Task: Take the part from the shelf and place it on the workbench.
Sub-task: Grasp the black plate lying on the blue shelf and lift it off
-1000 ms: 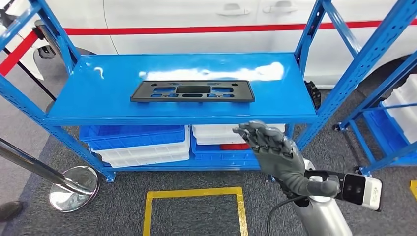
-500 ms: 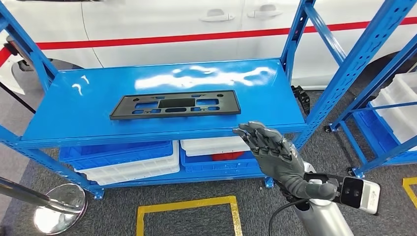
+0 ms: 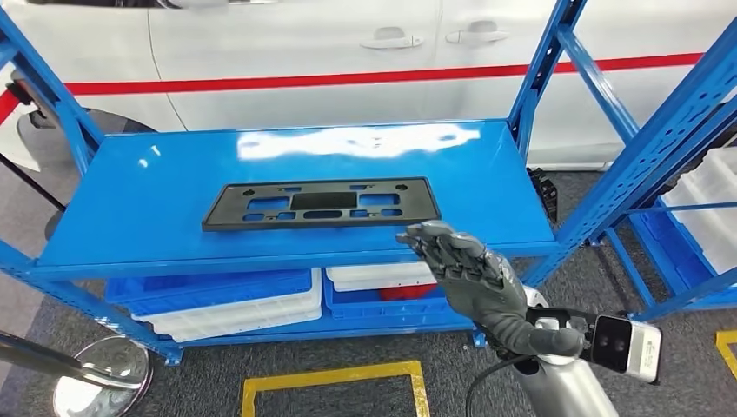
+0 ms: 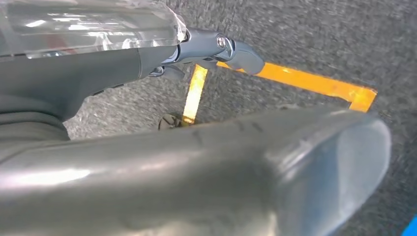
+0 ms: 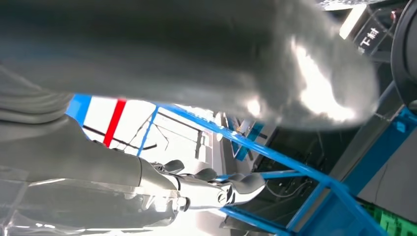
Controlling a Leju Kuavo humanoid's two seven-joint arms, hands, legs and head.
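The part is a flat black plate with several cut-outs [image 3: 322,205], lying flat mid-way across the blue shelf [image 3: 156,200], close to its front edge. My right hand [image 3: 465,274] is raised in front of that edge, its fingers stretched out toward the plate's right end and holding nothing. A small gap separates the fingertips from the plate. The right wrist view has the same hand [image 5: 196,189] against the shelf's blue frame. My left hand [image 4: 98,73] hangs over grey carpet with nothing in it.
Blue and white bins [image 3: 235,300] sit on the level under the shelf. A white car with a red stripe [image 3: 304,43] stands behind. A second blue rack [image 3: 687,174] is on the right, a chrome post base [image 3: 100,373] low left, and yellow floor tape [image 3: 335,378] below.
The camera has shifted, so the shelf sits lower and nearer in the picture. My right hand has barely moved at the shelf's front edge, but appears closer to the plate's right end.
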